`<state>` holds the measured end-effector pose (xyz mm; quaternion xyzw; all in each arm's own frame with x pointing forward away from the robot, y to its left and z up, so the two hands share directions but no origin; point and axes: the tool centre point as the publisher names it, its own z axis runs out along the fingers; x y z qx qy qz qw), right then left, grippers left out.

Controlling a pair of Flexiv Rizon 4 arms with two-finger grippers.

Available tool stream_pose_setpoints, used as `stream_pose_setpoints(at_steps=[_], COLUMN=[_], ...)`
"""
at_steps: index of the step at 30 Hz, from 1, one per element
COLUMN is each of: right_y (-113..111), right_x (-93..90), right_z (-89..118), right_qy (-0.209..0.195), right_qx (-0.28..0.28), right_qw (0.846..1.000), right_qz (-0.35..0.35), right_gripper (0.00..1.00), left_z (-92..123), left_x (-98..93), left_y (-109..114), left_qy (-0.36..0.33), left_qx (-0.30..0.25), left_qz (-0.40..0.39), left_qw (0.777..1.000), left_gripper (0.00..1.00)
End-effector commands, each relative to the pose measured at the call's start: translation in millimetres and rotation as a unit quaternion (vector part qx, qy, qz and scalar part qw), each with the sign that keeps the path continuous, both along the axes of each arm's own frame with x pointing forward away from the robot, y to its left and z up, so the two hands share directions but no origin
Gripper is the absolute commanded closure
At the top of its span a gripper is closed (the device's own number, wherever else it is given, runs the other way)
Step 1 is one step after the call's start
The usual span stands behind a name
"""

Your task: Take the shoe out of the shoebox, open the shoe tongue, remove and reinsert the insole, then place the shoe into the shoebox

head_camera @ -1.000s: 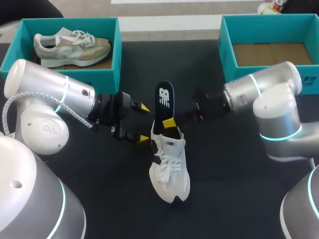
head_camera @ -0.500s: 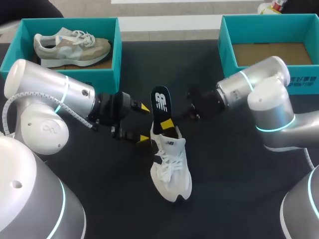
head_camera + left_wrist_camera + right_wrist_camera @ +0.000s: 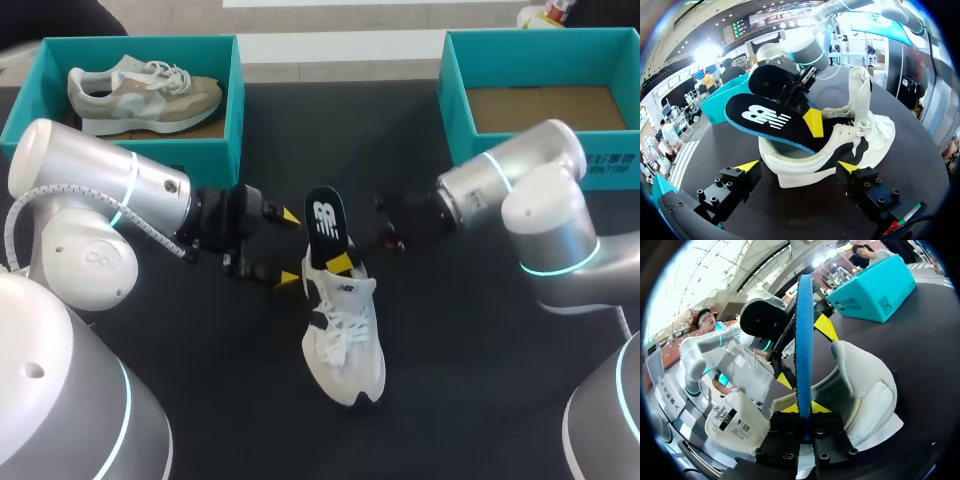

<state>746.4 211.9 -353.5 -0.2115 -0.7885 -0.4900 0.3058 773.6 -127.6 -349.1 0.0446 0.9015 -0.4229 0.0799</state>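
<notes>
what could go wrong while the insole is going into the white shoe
1. The insole, pinched in the right gripper, stands steeply with only its lower end inside the white shoe. It could buckle or snag at the heel opening instead of sliding toward the toe.
2. The left gripper sits open at the heel, not clamping it, so a push may shift or tip the shoe.

Lower end of the insole (image 3: 326,222) (inside the white shoe (image 3: 343,330)) out of sight
</notes>
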Motion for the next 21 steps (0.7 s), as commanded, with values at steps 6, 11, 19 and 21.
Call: stream_pose_setpoints(at_steps=[6,11,19,21], right_y=[0.0,1.0,2.3,1.7], right_x=[16.6,23.1,20.0,16.4], right_z=[8.6,12.6,7.8,4.5], right_qy=[-0.013,-0.015,0.004,0.013], right_qx=[-0.008,-0.009,-0.010,-0.009], right_qw=[1.000,1.000,1.000,1.000], right_qz=[0.012,0.017,0.027,0.026], right_gripper=[0.71,0.82,1.00,1.00], left_z=[-0.3,-0.3,-0.3,-0.3], left_x=[0.5,0.5,0.5,0.5], left_y=[-1.5,-1.5,-1.5,-1.5], left_qy=[0.000,0.000,0.000,0.000], left_qx=[0.002,0.002,0.002,0.002], left_qz=[0.000,0.000,0.000,0.000], left_qw=[1.000,1.000,1.000,1.000], left_gripper=[0.00,0.00,0.00,0.00])
